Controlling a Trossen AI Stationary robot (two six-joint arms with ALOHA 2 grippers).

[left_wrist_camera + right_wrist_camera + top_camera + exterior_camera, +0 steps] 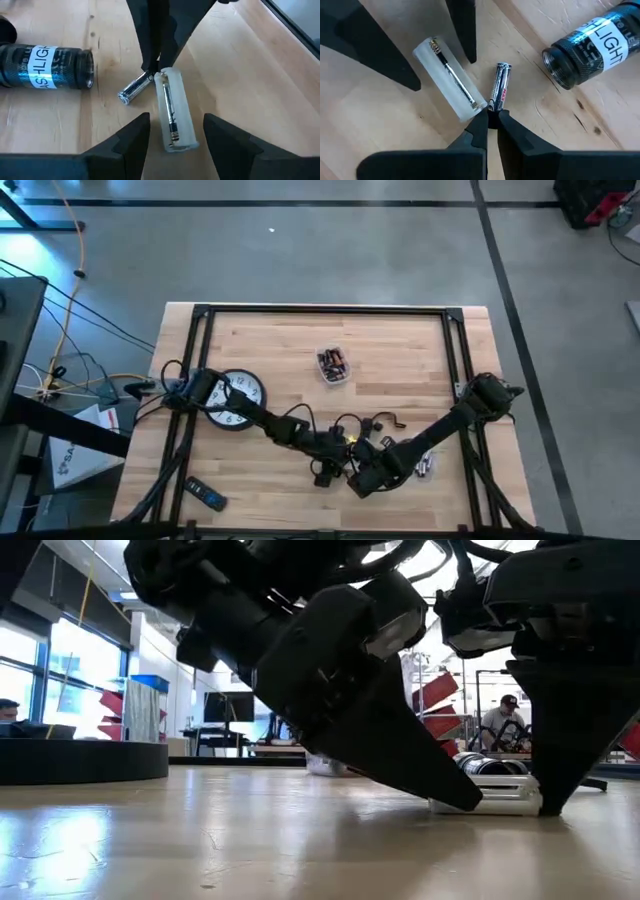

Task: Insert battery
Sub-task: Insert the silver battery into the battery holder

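A silver AA battery (501,85) lies on the wooden table beside a white translucent battery holder (176,112) whose metal strip faces up. My right gripper (491,117) is shut on the battery's end. My left gripper (175,125) is open. Its fingers stand on either side of the holder with a gap on each side, touching nothing. In the high view both grippers meet near the table's front middle, left gripper (335,458) and right gripper (362,476). A black flashlight body (592,47) lies on its side close by, its open threaded end toward the battery. My right gripper pinches the battery's end (492,104) next to the holder between its two fingertips. The fingers (150,60) come down at a slant and lie roughly along the battery. The battery stays low, and its free end (124,95) looks to rest on the table.
A small bowl of batteries (333,365) stands mid-table toward the far side. A wall clock (235,395) lies at the left and a blue remote (205,496) at the front left. Loose batteries (425,466) lie right of the grippers. Black frame rails (320,310) border the table.
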